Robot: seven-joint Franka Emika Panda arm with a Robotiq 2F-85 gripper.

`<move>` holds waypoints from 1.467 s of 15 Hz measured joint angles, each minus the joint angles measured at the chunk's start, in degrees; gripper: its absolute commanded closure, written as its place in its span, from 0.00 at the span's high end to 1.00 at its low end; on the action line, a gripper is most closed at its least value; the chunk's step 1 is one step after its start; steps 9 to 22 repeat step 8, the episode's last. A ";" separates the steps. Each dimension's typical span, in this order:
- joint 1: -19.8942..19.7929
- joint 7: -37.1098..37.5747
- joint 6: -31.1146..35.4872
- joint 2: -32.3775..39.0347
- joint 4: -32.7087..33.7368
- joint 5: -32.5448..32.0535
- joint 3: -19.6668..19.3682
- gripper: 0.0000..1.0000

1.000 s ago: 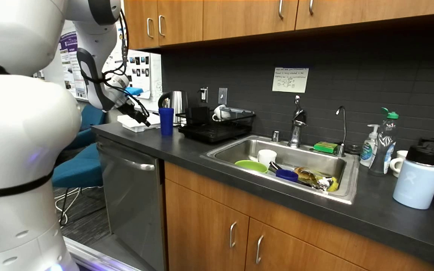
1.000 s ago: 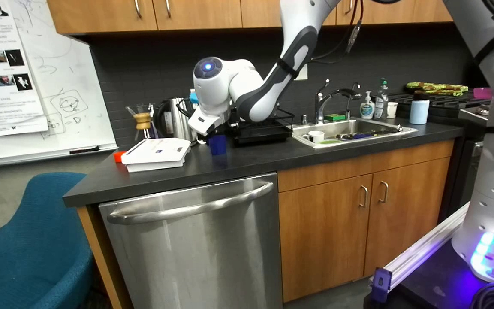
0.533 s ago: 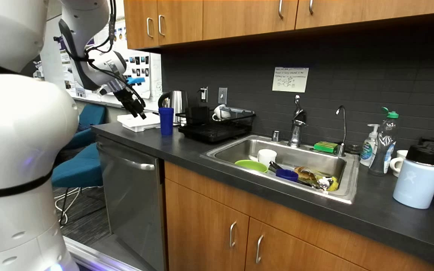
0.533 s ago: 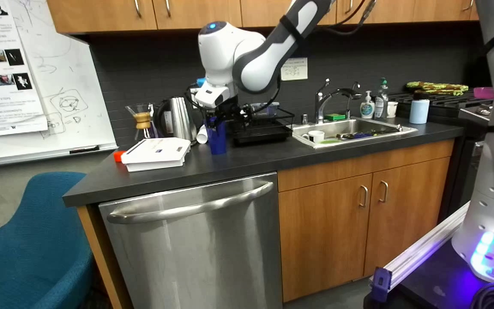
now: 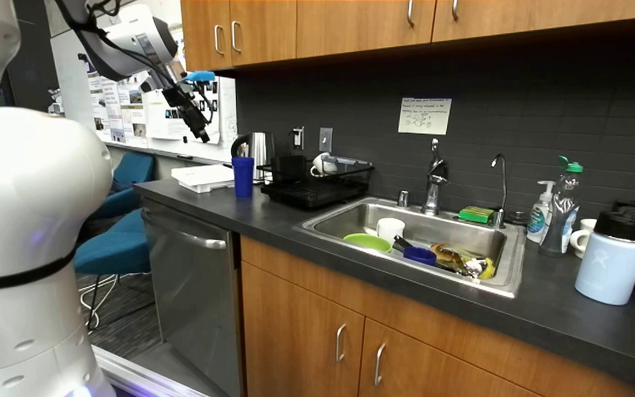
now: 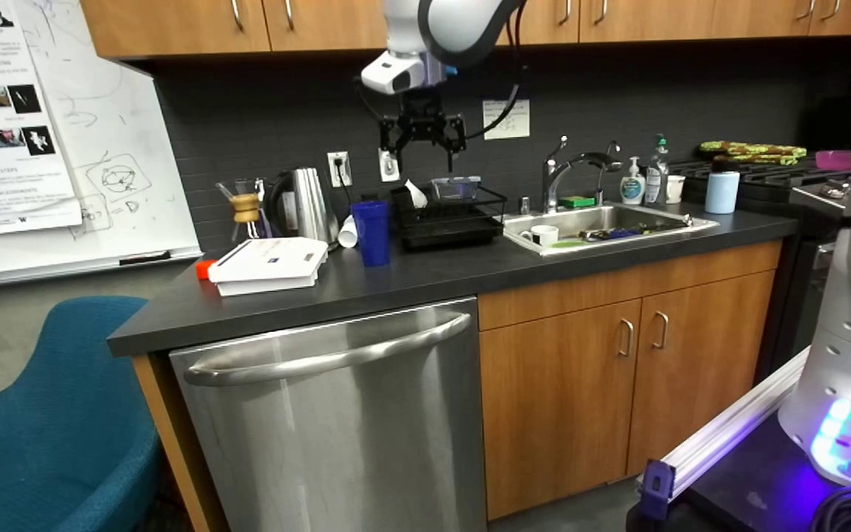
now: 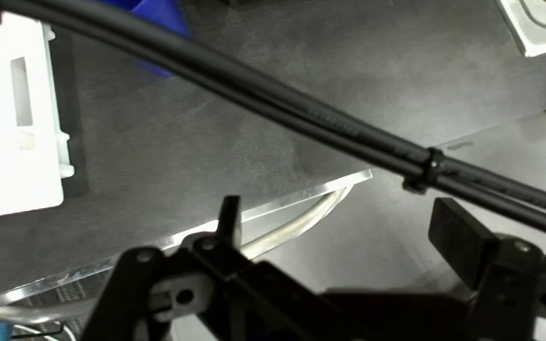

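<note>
counter [image 6: 433, 275], blue cup [image 6: 373, 236], spread hand [image 6: 425, 159]

In both exterior views, you find the dishwasher [image 6: 337, 428] under the left part of the counter [image 6: 433, 272] and the stove [image 6: 773, 176] at its right end. Near the counter's left end lies the box [image 6: 270, 260], with the cup [image 6: 372, 235] to its right and the kettle [image 6: 310, 205] behind both. Toward the back edge, the dish rack [image 6: 449, 233] stands between the cup and the sink [image 5: 511, 260]. The faucet [image 5: 433, 184] stands on the sink's back rim; the flask [image 5: 612, 264] stands right of the sink.
</note>
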 measured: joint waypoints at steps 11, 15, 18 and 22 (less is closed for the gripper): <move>0.09 8.41 -0.11 -5.23 -3.33 8.49 -1.26 1.00; 0.09 8.41 -0.11 -5.23 -3.33 8.49 -1.26 1.00; 0.09 8.41 -0.11 -5.23 -3.33 8.49 -1.26 1.00; 0.09 8.41 -0.11 -5.23 -3.33 8.49 -1.26 1.00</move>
